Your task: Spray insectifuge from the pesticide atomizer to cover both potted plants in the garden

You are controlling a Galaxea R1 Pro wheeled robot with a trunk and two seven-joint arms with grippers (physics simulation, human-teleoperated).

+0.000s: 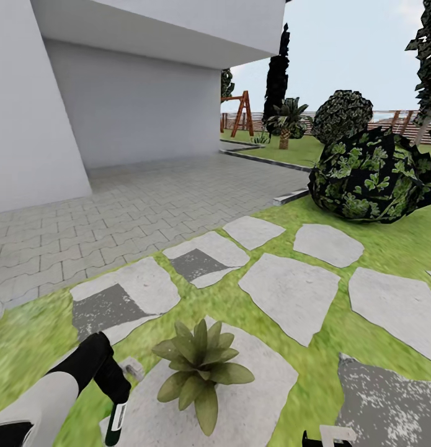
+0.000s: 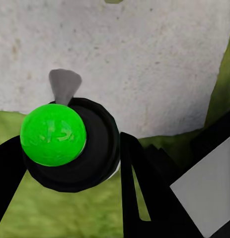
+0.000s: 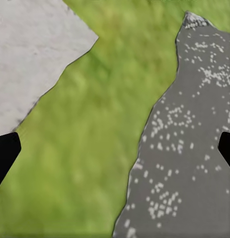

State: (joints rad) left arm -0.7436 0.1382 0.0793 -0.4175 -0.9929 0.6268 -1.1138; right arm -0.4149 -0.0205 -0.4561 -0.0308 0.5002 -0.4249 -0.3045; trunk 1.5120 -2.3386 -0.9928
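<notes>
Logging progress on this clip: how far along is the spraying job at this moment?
Done: the pesticide atomizer is picked up, clamped in the left gripper, its green top facing the wrist camera. In hand: the left arm holds it just beside one potted plant on a stepping stone. No spray is visible. Left: covering this plant, then the second. The right gripper hangs open over grass.

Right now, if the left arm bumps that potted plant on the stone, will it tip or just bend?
The potted plant is a low, wide rosette on a flat stepping stone, so it would probably slide rather than tip. Its broad leaves look soft and would likely bend first. The atomizer in the left gripper is close beside it.
</notes>
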